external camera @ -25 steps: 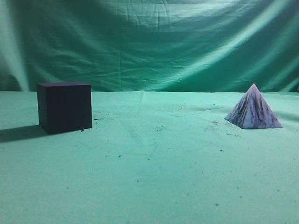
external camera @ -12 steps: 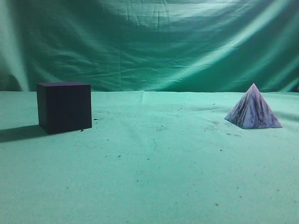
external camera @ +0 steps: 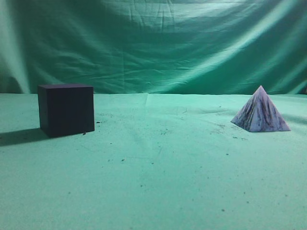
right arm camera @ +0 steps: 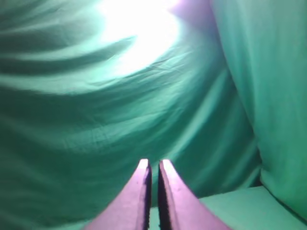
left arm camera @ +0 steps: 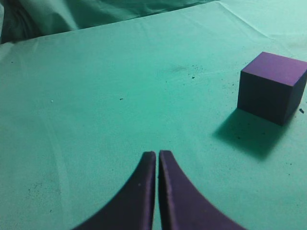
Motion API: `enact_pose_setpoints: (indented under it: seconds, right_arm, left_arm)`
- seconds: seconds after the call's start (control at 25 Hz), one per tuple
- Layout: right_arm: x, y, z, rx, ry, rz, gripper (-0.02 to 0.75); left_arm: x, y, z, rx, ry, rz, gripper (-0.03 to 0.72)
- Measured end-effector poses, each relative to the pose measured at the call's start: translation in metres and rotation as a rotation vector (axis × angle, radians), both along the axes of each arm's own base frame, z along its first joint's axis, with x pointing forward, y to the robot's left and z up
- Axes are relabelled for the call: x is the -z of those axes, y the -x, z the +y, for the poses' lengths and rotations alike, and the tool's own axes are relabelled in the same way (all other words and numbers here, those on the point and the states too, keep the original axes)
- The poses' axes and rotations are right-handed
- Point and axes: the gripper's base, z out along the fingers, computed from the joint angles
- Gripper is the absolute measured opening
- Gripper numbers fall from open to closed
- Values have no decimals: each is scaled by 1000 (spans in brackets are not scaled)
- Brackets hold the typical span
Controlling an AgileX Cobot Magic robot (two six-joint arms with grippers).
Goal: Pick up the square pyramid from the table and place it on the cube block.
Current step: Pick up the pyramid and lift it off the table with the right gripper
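Stillness is all I get from the exterior view: compared with a second ago, nothing has shifted, so I judge the pick has not begun. The square pyramid (external camera: 260, 112) sits upright near the desk's (external camera: 158, 182) right edge, towards the back, well apart from the cube block (external camera: 66, 109) near the left edge. My left end effector (left arm camera: 157, 155) is clenched on nothing, hanging over bare cloth with the cube block off to its right. The right end effector (right arm camera: 154, 165) is likewise clenched and empty, facing the green backdrop (right arm camera: 96, 120), the pyramid out of its sight; I'd bring that arm to it.
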Motion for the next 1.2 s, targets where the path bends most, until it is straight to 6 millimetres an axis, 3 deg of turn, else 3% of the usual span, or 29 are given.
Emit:
enact_pose_setpoints:
  seconds: [0.16, 0.24, 0.36, 0.72, 0.92, 1.2]
  right_arm:
    - [-37, 4, 5, -19, 220, 184, 0]
    - [-39, -6, 7, -50, 286, 383, 0]
    - [-42, -22, 10, -97, 320, 544, 0]
    - [-52, -48, 16, -154, 365, 593, 0]
    - [-61, -63, 19, -206, 427, 772, 0]
    - [-76, -113, 29, -308, 438, 1129, 0]
  left_arm:
    - [0, 0, 0, 0, 0, 0, 0]
    - [0, 0, 0, 0, 0, 0, 0]
    - [0, 0, 0, 0, 0, 0, 0]
    - [0, 0, 0, 0, 0, 0, 0]
    - [0, 0, 0, 0, 0, 0, 0]
    - [0, 0, 0, 0, 0, 0, 0]
